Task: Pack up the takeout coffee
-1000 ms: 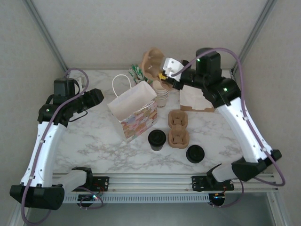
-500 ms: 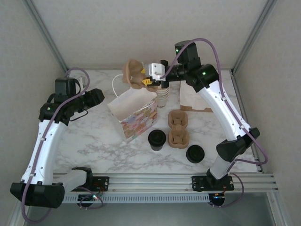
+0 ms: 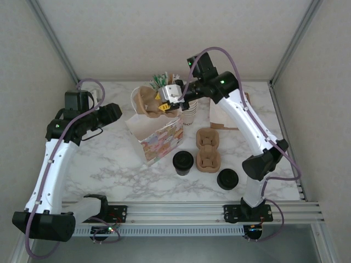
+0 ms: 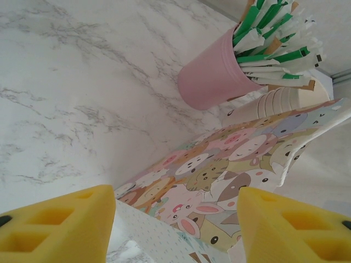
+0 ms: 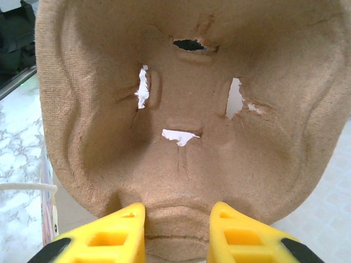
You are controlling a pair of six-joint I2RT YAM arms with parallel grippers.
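The takeout coffee, a cup under a black lid, stands on the marble in front of the patterned paper bag. My right gripper is shut on the rim of a brown pulp cup carrier, holding it tilted over the bag's open top. In the right wrist view the yellow fingertips pinch the carrier at its lower edge. My left gripper hovers just left of the bag, open. Its wrist view has the bag's animal print between the spread fingers, with nothing held.
A stack of cream paper cups stands behind the bag, with a pink cup of green-and-white packets beside it. More pulp carriers lie right of the coffee. A black-lidded item sits near the front, and a box at the back right.
My right arm has swung left, carrying the pulp carrier from behind the cup stack to above the bag's opening. The left arm has not moved.
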